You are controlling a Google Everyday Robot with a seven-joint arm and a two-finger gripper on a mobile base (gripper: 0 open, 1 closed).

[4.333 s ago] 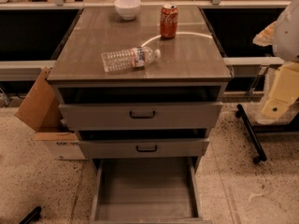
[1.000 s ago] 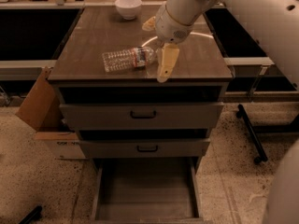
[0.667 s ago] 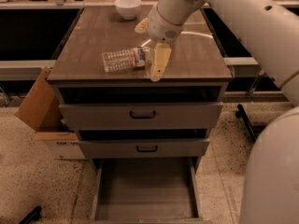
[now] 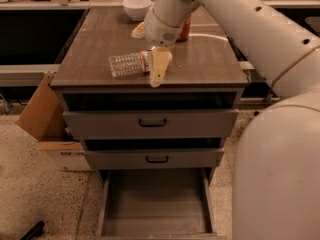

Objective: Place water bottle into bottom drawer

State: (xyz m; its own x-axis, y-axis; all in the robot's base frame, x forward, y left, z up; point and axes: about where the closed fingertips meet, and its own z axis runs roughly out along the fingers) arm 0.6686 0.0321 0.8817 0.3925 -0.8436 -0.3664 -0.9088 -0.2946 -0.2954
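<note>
The water bottle (image 4: 126, 64) lies on its side on the cabinet top, cap end pointing right. My gripper (image 4: 148, 51) is open at that cap end. One cream finger (image 4: 158, 70) hangs on the near side of the bottle and the other (image 4: 137, 31) shows on the far side. The cap is hidden behind the wrist, so I cannot tell if the fingers touch the bottle. The bottom drawer (image 4: 112, 204) is pulled out at floor level with a bare grey floor.
A white bowl (image 4: 136, 6) stands at the back of the top. A red soda can (image 4: 185, 30) is partly hidden behind my arm. Two upper drawers (image 4: 150, 123) with black handles stand slightly open. A cardboard box (image 4: 42, 119) sits left of the cabinet.
My gripper has moved left along the cabinet top, and its fingers now stand on either side of the bottle's cap end. The bottle has not moved.
</note>
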